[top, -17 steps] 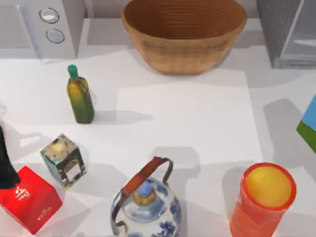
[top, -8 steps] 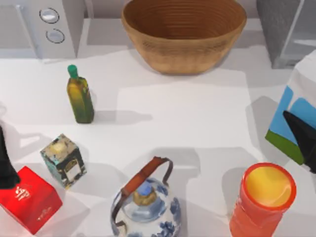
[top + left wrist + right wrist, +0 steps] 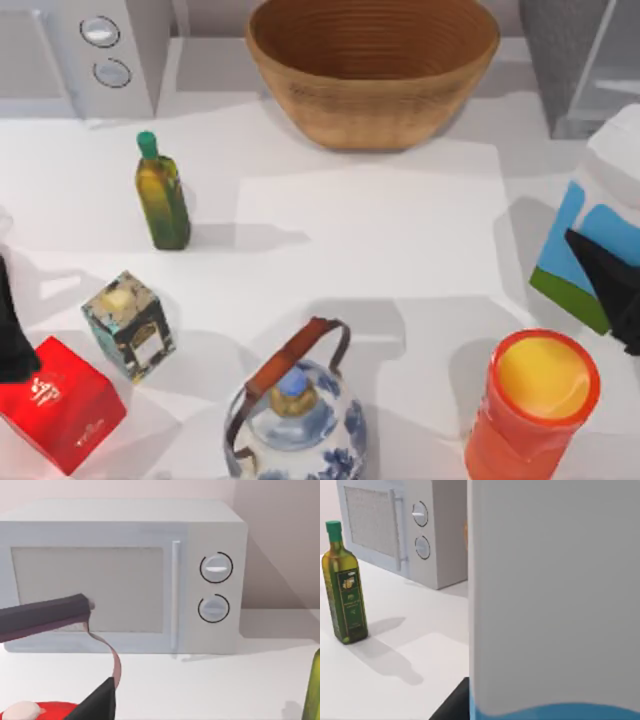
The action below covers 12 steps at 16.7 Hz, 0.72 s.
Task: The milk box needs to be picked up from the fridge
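Milk box [image 3: 592, 235], tilted at the table's right edge, held in the right pincer [image 3: 612, 285].

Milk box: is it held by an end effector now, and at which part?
Yes. The right end effector holds the milk box at its lower blue band, tilted above the table. The left end effector holds nothing.

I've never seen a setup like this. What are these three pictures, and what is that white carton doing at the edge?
Two robot arms work at a white table. One picture looks down from overhead; the other two come from cameras on the wrists. The right gripper holds the milk box at the table's right side, below the fridge. The left gripper rests idle by a red box. Also there: a basket, microwave, oil bottle, patterned box, teapot and orange cup.
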{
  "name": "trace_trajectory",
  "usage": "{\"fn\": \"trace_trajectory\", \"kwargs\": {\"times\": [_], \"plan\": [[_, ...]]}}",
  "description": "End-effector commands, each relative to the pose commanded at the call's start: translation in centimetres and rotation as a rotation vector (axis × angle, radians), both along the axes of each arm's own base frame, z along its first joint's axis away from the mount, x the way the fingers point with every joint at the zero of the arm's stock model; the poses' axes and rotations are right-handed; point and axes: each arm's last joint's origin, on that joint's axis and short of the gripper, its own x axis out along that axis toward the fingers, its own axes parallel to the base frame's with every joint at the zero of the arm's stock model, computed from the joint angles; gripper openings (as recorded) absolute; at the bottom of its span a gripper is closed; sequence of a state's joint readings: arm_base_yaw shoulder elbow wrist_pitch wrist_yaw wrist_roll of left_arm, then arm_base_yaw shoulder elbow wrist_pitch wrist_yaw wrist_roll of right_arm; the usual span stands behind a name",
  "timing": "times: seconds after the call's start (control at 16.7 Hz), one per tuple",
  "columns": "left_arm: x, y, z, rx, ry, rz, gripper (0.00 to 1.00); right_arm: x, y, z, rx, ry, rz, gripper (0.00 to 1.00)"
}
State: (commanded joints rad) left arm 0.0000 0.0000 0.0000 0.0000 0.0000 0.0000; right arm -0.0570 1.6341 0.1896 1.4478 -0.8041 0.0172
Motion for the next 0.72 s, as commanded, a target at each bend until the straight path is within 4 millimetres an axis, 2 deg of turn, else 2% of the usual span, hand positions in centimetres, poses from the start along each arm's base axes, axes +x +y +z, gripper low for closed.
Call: {"fn": "trace_trajectory", "kwargs": {"times": [0.12,0.3,0.42,0.54,0.72], "plan": [[0.0,0.0,0.0,0.000,0.000,0.000,1.00,0.4,0.0,0.4,-0.006,-0.033,0.003,0.00],[0.0,0.0,0.0,0.000,0.000,0.000,1.00,2.3,0.3,2.1,-0.027,-0.190,0.024,0.00],[0.0,0.0,0.0,0.000,0.000,0.000,1.00,3.7,1.1,2.4,-0.026,-0.261,0.040,0.00],[0.0,0.0,0.0,0.000,0.000,0.000,1.00,4.5,2.1,0.8,-0.011,-0.222,0.045,0.00],[0.0,0.0,0.0,0.000,0.000,0.000,1.00,4.4,3.4,-2.3,0.001,-0.077,0.019,0.00]]}}
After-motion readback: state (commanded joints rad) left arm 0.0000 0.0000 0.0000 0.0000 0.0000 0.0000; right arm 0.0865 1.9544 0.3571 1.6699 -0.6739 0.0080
